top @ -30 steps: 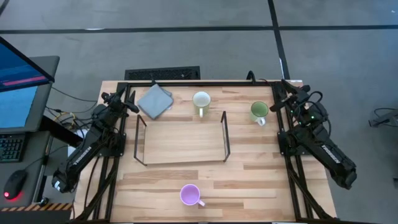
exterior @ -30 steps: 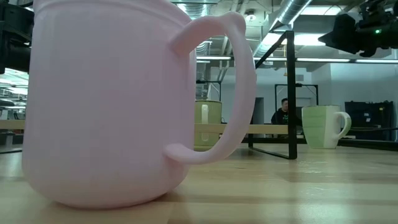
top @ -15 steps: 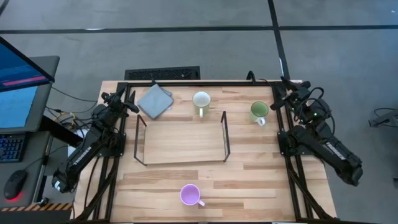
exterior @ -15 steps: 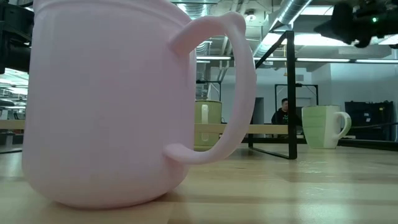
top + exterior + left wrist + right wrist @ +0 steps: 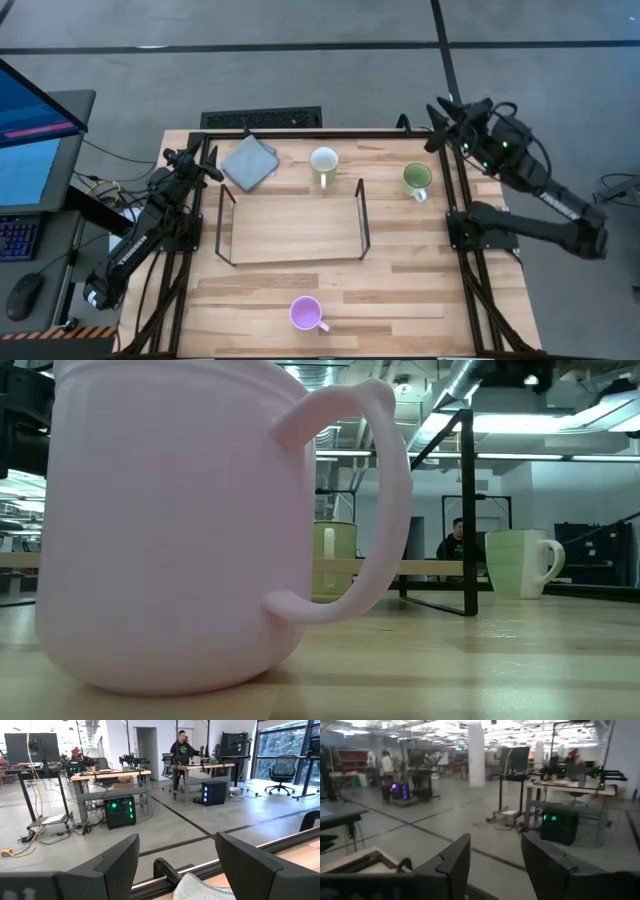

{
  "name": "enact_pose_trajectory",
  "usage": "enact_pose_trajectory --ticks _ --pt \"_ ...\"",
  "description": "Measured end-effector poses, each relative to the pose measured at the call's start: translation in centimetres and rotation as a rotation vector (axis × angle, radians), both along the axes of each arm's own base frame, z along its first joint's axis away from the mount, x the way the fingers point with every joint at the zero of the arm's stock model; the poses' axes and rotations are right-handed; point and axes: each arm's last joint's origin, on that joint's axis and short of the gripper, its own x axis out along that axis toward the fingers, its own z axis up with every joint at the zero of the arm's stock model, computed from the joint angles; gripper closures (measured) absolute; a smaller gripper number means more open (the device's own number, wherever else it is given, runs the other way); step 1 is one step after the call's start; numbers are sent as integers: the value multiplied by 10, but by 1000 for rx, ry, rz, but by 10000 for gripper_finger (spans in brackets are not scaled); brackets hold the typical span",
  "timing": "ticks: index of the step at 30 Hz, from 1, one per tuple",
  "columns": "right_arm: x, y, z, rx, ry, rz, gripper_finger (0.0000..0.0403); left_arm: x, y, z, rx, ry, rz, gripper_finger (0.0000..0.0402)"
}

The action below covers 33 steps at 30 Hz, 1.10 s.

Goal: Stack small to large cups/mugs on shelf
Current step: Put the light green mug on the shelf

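Robotics lab, open-plan hall. Polished grey concrete floor [image 5: 330, 70] with dark seam lines. Wooden table [image 5: 300, 290] in black frame carries two dark arms. Monitor [image 5: 30, 130] and keyboard [image 5: 18, 235] beside rig. Beyond: more workbenches [image 5: 110, 775] with similar arm rigs, desktop computer [image 5: 120, 811] lit green, office chair [image 5: 281, 772], loose cables. Exposed ceiling ducts [image 5: 470, 375], strip lighting. Person [image 5: 182, 750] stands at far bench.
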Motion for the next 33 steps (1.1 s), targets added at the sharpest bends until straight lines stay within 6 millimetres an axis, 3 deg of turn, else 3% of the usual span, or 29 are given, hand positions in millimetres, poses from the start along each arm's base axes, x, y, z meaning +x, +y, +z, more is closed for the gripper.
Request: enact_pose_trajectory --ticks 5,9,20,33 --pt "27 0 23 32 55 91 236 0 0 0 -1 0 0 148" --pt "51 2 29 50 91 164 249 0 0 0 -2 1 0 148" --pt "117 15 7 103 232 334 266 0 0 0 -3 2 0 148" --pt "163 41 -23 123 336 464 246 0 0 0 -4 3 0 148"
